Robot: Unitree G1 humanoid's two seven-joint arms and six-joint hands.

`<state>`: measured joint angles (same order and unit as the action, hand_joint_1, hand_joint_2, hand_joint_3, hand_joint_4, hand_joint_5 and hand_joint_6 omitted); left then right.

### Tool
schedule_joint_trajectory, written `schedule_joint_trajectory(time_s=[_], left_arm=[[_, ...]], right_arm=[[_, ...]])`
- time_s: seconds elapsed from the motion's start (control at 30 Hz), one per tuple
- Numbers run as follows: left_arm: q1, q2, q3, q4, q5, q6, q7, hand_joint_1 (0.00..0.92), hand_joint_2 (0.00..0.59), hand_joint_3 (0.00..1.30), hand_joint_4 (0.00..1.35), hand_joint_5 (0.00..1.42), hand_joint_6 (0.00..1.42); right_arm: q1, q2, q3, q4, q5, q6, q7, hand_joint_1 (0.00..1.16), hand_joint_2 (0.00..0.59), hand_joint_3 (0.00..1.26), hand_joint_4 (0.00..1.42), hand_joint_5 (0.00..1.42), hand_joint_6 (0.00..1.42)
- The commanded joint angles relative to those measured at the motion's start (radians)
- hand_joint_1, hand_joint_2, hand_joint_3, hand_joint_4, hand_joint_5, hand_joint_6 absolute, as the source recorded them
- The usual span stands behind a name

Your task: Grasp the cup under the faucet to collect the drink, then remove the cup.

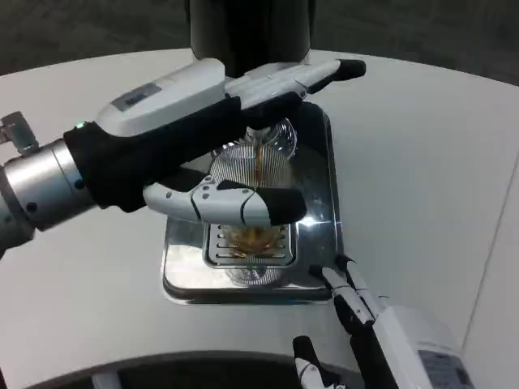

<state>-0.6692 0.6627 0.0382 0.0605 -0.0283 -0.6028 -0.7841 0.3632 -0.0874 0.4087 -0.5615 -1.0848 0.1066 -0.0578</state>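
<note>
While our left robot hand (212, 154) hovers open above the cup (253, 188) on the tray (328, 243) on the worktop (422, 162), a brown stream falls into it from the dispenser (247, 28) at the far side. Our right robot hand (349, 324) waits near, fingers apart, holding nothing.
</note>
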Motion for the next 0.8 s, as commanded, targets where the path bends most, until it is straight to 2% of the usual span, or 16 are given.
schedule_joint_trajectory(time_s=[0.03,0.2,0.4,0.47,0.6,0.8], left_arm=[[0.026,0.024,-0.027,-0.012,0.018,-0.031,-0.003,0.000,0.162,0.00,0.00,0.02,0.00],[0.032,0.036,-0.032,-0.014,0.023,-0.039,0.003,0.000,0.162,0.00,0.00,0.02,0.00],[0.034,0.053,-0.041,-0.012,0.034,-0.051,0.013,0.000,0.162,0.00,0.00,0.02,0.00],[0.036,0.056,-0.043,-0.014,0.034,-0.053,0.015,0.000,0.162,0.00,0.00,0.02,0.00],[0.045,0.060,-0.046,-0.026,0.035,-0.052,0.018,0.000,0.162,0.00,0.00,0.02,0.00],[0.056,0.062,-0.045,-0.042,0.031,-0.045,0.023,0.000,0.162,0.00,0.00,0.02,0.00]], right_arm=[[0.011,0.005,0.004,0.004,0.009,0.003,-0.011,0.36,0.486,0.14,0.03,0.10,0.35],[0.010,0.011,0.000,0.007,0.021,0.006,-0.013,0.36,0.486,0.14,0.03,0.10,0.35],[-0.003,0.034,-0.016,0.017,0.066,0.014,-0.019,0.37,0.449,0.13,0.04,0.10,0.35],[-0.011,0.039,-0.023,0.020,0.076,0.016,-0.020,0.39,0.416,0.12,0.04,0.10,0.33],[-0.045,0.057,-0.036,0.032,0.089,0.028,-0.023,0.41,0.373,0.09,0.04,0.08,0.31],[-0.114,0.088,-0.045,0.066,0.102,0.053,-0.026,0.43,0.346,0.06,0.02,0.05,0.27]])
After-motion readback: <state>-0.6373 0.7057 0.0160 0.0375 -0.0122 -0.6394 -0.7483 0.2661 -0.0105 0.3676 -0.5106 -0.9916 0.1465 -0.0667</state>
